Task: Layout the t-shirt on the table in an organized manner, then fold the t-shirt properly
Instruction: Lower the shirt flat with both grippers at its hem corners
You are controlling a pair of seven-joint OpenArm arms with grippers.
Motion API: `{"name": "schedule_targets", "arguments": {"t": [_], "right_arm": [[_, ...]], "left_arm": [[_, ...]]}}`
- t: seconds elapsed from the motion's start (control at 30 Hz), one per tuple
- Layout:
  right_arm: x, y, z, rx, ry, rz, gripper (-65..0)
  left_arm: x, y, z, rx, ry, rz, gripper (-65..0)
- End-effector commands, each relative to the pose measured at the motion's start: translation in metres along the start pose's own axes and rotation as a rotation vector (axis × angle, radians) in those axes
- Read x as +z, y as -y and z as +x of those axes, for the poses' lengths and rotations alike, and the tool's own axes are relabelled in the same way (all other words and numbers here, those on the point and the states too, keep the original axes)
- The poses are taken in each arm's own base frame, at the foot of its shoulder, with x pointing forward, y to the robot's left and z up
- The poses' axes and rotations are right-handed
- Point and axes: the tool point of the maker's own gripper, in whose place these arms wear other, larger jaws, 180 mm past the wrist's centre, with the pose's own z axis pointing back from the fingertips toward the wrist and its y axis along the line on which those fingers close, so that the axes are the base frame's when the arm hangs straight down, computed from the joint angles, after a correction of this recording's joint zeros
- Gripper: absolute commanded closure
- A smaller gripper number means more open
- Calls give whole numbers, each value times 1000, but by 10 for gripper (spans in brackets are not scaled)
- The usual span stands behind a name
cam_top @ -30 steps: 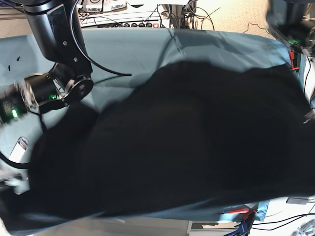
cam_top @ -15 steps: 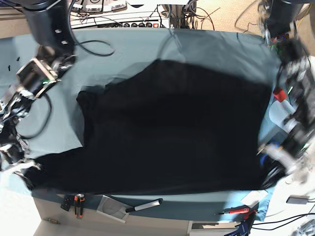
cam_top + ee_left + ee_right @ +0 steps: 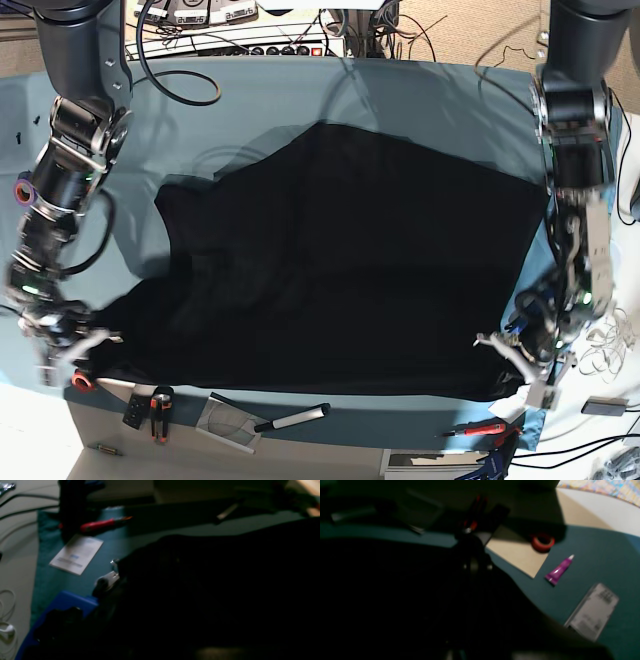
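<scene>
No containers with anything in them that I can make out – only loose items along the table [image 3: 300, 95] edges: red tape roll [image 3: 542, 542], purple tube [image 3: 558, 570] and a grey label card [image 3: 593, 611] near the right arm's corner; red-handled tool [image 3: 103, 524], white card [image 3: 77, 554] and a blue flat piece [image 3: 63, 603] near the left arm's corner; a marker [image 3: 292, 418] and small pliers [image 3: 158, 414] on the front strip

The t-shirt [image 3: 350, 270] lies spread black-side up over the middle of the teal table, roughly flat, some ripples at the sleeve on the right arm's side; no print visible. Its front hem runs along the near edge between the two arms

Right gripper [image 3: 62, 338] is low at the near corner on its side, jaws together and pinching the t-shirt's front corner – in the right wrist view black cloth runs right up to the fingers, details too dark to read

Left gripper [image 3: 515, 368] sits at the opposite near corner, jaws closed on the t-shirt's hem corner there; the left wrist view shows a metal fingertip [image 3: 110, 576] poking out at the cloth edge, the rest buried under black fabric

Both arms reach down from the far side, with the shirt stretched between the two pinch points
</scene>
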Motion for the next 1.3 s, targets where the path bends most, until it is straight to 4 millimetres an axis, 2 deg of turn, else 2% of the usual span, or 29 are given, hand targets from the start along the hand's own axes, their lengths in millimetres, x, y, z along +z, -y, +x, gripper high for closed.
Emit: {"name": "schedule_targets", "arguments": {"t": [0.0, 0.23, 0.37, 0.4, 0.47, 0.53, 0.6, 0.63, 0.87, 0.97, 1.03, 1.2, 1.27], "right_arm": [[4, 20, 29, 26, 68, -65, 0], [-1, 34, 23, 129, 21, -217, 0], [-1, 35, 30, 132, 46, -224, 0], [-1, 35, 31, 134, 57, -224, -12], [0, 35, 34, 135, 69, -223, -133], [0, 35, 37, 137, 88, -222, -222], [0, 34, 40, 139, 106, -221, -231], [0, 34, 42, 140, 116, -221, -231], [1, 37, 54, 137, 133, -227, -231], [1, 38, 49, 132, 100, -230, -231], [1, 38, 47, 120, 83, -231, -231], [4, 43, 57, 29, 38, -220, -232], [3, 40, 59, 28, 10, -206, -262]], "left_arm": [[-4, -1, 33, -9, 87, -1, 0], [-43, 13, 18, -54, 88, 4, 0], [-57, 5, 18, -96, 160, 84, 0], [-58, 3, 18, -115, 178, 102, 0], [-62, 4, 16, -166, 191, 100, -1], [-65, 7, 15, -209, 193, 91, -156], [-65, 11, 20, -239, 224, 81, -263], [-64, 12, 24, -249, 246, 77, -285], [-63, 15, 37, -280, 289, 69, -290], [-63, 20, 41, -278, 293, 29, -290], [-62, 24, 43, -260, 297, -7, -290], [-58, 23, 40, -258, 286, -50, -290], [-58, 23, 39, -258, 282, -50, -290]]}}
